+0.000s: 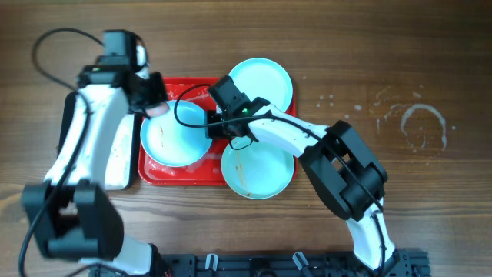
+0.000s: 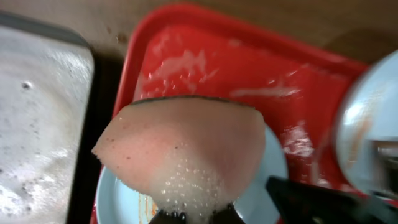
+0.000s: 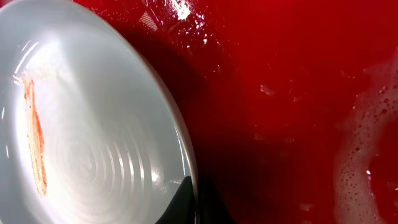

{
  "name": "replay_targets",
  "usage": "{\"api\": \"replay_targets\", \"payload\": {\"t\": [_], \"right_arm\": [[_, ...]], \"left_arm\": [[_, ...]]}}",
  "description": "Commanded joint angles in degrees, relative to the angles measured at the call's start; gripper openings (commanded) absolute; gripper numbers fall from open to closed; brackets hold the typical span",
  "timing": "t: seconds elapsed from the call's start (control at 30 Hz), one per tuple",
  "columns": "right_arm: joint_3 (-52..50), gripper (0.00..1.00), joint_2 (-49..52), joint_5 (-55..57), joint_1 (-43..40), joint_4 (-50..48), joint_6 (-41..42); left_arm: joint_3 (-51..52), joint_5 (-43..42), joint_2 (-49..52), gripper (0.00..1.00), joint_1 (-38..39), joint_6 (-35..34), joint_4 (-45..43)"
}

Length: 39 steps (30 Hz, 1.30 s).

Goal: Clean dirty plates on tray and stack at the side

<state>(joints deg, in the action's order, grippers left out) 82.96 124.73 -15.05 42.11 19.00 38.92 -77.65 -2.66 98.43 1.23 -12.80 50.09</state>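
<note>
While the left end effector [image 2: 193, 216] pinches a foamy pink sponge [image 2: 186, 149] over a light blue plate [image 2: 273, 165] lying on the red tray [image 2: 205, 68], the right end effector [image 3: 189, 202] is clamped on the rim of a smeared plate [image 3: 93, 124] at the left of its wrist view. Seen from overhead, a second plate [image 1: 261, 81] sits at the tray's upper right corner, a third plate [image 1: 257, 173] overlaps its lower right edge, and a black-rimmed tray [image 1: 115, 158] lies on the table [image 1: 400, 61] just left of it.
</note>
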Motion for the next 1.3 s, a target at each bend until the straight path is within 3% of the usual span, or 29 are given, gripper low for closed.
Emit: {"api": "replay_targets", "payload": {"t": [0.0, 0.23, 0.63, 0.8, 0.87, 0.93, 1.1, 1.27], "right_arm": [[-0.39, 0.04, 2.32, 0.13, -0.74, 1.49, -0.96], [-0.39, 0.04, 2.32, 0.09, -2.23, 1.99, -0.76], [-0.39, 0.04, 2.32, -0.55, -2.23, 1.14, -0.76], [-0.39, 0.04, 2.32, -1.18, -2.23, 1.27, -0.85], [-0.39, 0.04, 2.34, -1.18, -2.23, 1.36, -0.83], [-0.39, 0.04, 2.32, -1.18, -2.23, 1.38, -0.85], [-0.39, 0.04, 2.32, -1.20, -2.23, 1.33, -0.79], [-0.39, 0.04, 2.34, -1.62, -2.23, 1.31, -0.79]], "left_arm": [[1.97, 6.23, 6.93, 0.04, 1.95, -4.70, 0.37], [2.38, 10.71, 12.35, 0.04, 2.03, -6.29, 3.30], [9.92, 8.35, 14.84, 0.04, 7.96, -4.79, 2.67], [10.47, 9.84, 14.84, 0.04, 8.79, 3.65, -6.58], [12.20, 12.22, 14.84, 0.04, 8.52, 3.34, -11.80], [13.09, 11.91, 14.84, 0.04, 8.07, -1.51, -11.39], [13.09, 3.02, 14.84, 0.04, 8.02, -3.04, -1.07], [13.09, -8.96, 14.84, 0.04, 6.25, 5.49, 4.90]]}}
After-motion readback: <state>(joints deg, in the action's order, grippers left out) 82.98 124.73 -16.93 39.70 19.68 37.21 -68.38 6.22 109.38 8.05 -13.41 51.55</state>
